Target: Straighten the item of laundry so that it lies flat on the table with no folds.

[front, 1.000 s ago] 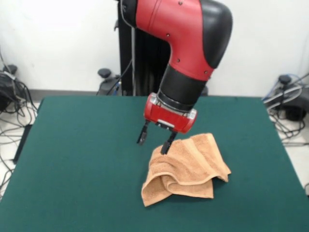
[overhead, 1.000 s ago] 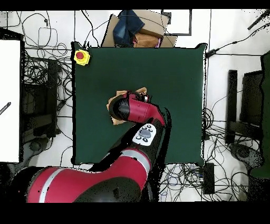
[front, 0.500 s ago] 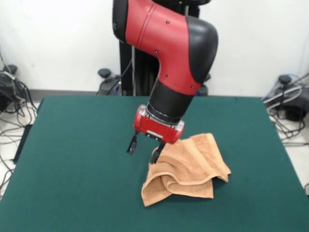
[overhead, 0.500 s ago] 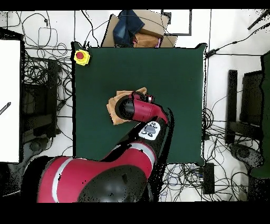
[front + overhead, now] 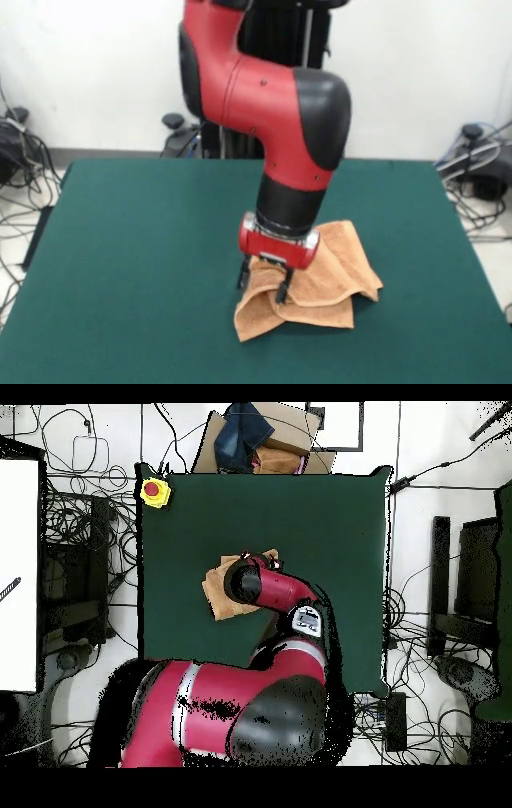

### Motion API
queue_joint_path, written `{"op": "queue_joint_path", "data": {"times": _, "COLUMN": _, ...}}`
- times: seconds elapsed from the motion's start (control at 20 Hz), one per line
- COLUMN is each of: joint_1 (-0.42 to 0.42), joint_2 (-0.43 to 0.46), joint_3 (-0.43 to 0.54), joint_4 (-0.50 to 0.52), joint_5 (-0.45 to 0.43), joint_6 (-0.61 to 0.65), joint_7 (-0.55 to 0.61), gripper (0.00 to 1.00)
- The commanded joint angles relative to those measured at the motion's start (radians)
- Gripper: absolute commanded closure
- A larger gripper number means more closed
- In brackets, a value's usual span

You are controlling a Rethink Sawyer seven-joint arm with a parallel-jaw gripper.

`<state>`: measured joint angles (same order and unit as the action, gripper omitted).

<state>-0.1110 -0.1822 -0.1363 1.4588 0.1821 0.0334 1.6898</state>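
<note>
Down on the crumpled towel (image 5: pixel 320 276), the gripper (image 5: pixel 262 286) has its two dark fingers (image 5: pixel 242 276) spread apart, one at the towel's left edge and the other pressing among the folds near the front, with nothing pinched between them. The red and black arm (image 5: pixel 280 120) drops steeply from above and covers the towel's back left part. The towel is orange-tan, bunched into several loose folds, with one corner pointing toward the front and another reaching right; it lies a little right of the middle of the table (image 5: pixel 128 264). From overhead the arm (image 5: pixel 265 589) hides most of the towel (image 5: pixel 218 592), which shows only as tan cloth to its left and above it. The table's dark green top (image 5: pixel 330 534) is otherwise bare, apart from a yellow box with a red button (image 5: pixel 153 490) at one corner. Around the table the white floor is strewn with black cables (image 5: pixel 85 534), a cardboard box with dark blue cloth (image 5: pixel 250 434) sits past one edge, and a white wall (image 5: pixel 96 72) stands behind.
</note>
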Motion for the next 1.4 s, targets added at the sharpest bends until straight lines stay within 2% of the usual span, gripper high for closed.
{"op": "queue_joint_path", "data": {"times": 0.05, "joint_1": -0.191, "joint_2": 0.006, "joint_3": 0.438, "joint_4": 0.071, "joint_5": -0.144, "joint_6": -0.09, "joint_7": 0.098, "gripper": 0.0}}
{"op": "queue_joint_path", "data": {"times": 0.35, "joint_1": -0.219, "joint_2": 0.011, "joint_3": 0.471, "joint_4": 0.08, "joint_5": -0.224, "joint_6": -0.099, "joint_7": 0.111, "gripper": 0.0}}
{"op": "queue_joint_path", "data": {"times": 0.55, "joint_1": -0.187, "joint_2": -0.008, "joint_3": 0.415, "joint_4": 0.088, "joint_5": -0.225, "joint_6": -0.08, "joint_7": 0.134, "gripper": 0.0}}
{"op": "queue_joint_path", "data": {"times": 1.05, "joint_1": -0.14, "joint_2": -0.093, "joint_3": 0.299, "joint_4": 0.185, "joint_5": -0.201, "joint_6": -0.02, "joint_7": 0.16, "gripper": 0.0}}
{"op": "queue_joint_path", "data": {"times": 1.1, "joint_1": -0.111, "joint_2": -0.1, "joint_3": 0.26, "joint_4": 0.185, "joint_5": -0.184, "joint_6": -0.014, "joint_7": 0.17, "gripper": 0.0}}
{"op": "queue_joint_path", "data": {"times": 1.2, "joint_1": 0.031, "joint_2": -0.1, "joint_3": 0.063, "joint_4": 0.145, "joint_5": -0.121, "joint_6": 0.049, "joint_7": 0.191, "gripper": 0.0}}
{"op": "queue_joint_path", "data": {"times": 1.25, "joint_1": 0.139, "joint_2": -0.077, "joint_3": -0.088, "joint_4": 0.11, "joint_5": -0.072, "joint_6": 0.108, "joint_7": 0.218, "gripper": 0.0}}
{"op": "queue_joint_path", "data": {"times": 1.35, "joint_1": 0.261, "joint_2": -0.032, "joint_3": -0.262, "joint_4": 0.077, "joint_5": -0.016, "joint_6": 0.195, "joint_7": 0.258, "gripper": 0.0}}
{"op": "queue_joint_path", "data": {"times": 1.4, "joint_1": 0.301, "joint_2": -0.009, "joint_3": -0.319, "joint_4": 0.07, "joint_5": 0.005, "joint_6": 0.22, "joint_7": 0.273, "gripper": 0.0}}
